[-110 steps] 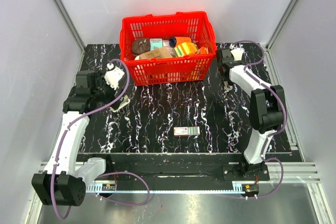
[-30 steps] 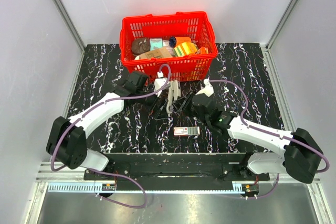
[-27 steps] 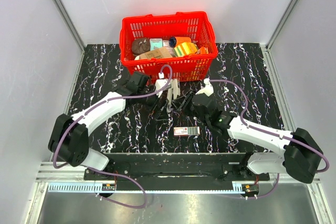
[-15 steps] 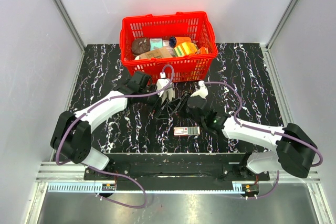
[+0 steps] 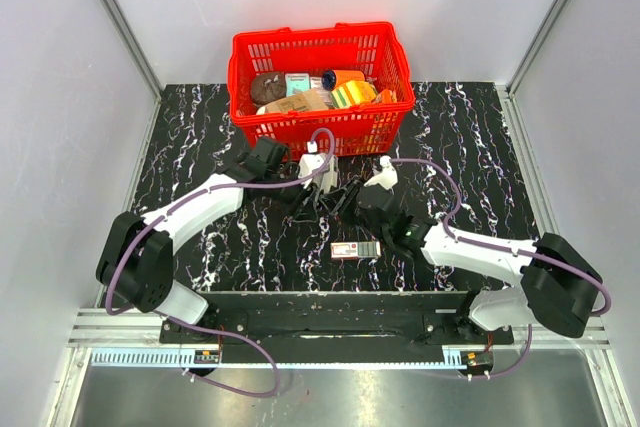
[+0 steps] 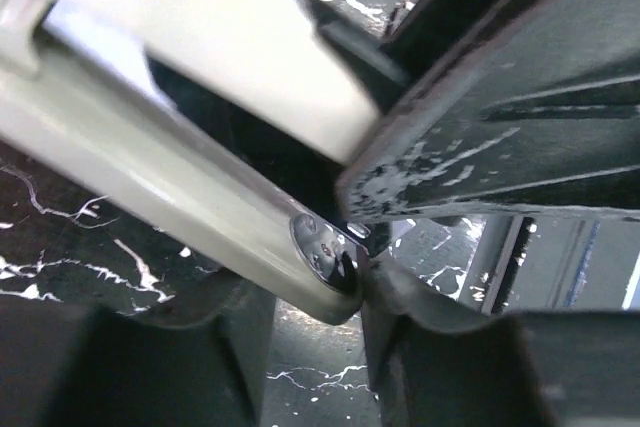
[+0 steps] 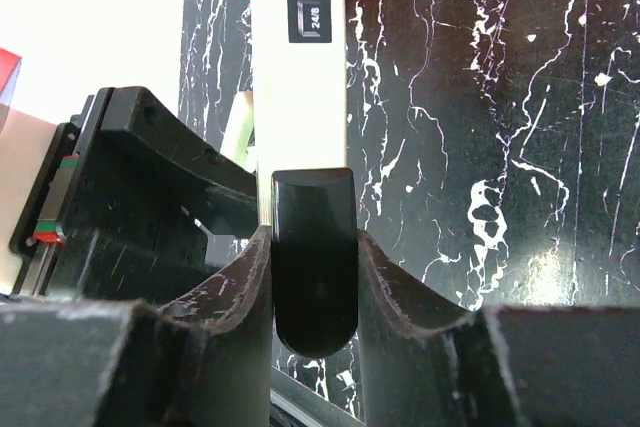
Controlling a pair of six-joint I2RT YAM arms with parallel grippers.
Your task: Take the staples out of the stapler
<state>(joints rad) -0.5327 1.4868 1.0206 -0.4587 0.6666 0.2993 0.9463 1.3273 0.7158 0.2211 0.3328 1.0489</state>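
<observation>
The stapler (image 5: pixel 328 192) is held up off the black marble table in front of the basket, mostly hidden between the two grippers in the top view. My right gripper (image 7: pixel 313 240) is shut on its rounded black end (image 7: pixel 313 277). Its pale body (image 7: pixel 303 67), with a 24/6 label, runs up and away from the fingers. My left gripper (image 6: pixel 315 297) comes in from the other side and is closed on the tip of the stapler's silvery-grey bar (image 6: pixel 200 202). That tip presses against the right finger (image 6: pixel 450 347). In the top view the left gripper (image 5: pixel 318 190) and right gripper (image 5: pixel 346 197) nearly touch.
A red basket (image 5: pixel 320 137) with several packaged items stands just behind the grippers. A small flat red-and-white box (image 5: pixel 356 250) lies on the table in front of them, near the front edge. Both forearms cross the middle of the table.
The left jaws, wide open a second ago, have closed onto the stapler's bar. The right gripper has shifted slightly left while holding the stapler. Earlier both arms stood apart at the table's sides.
</observation>
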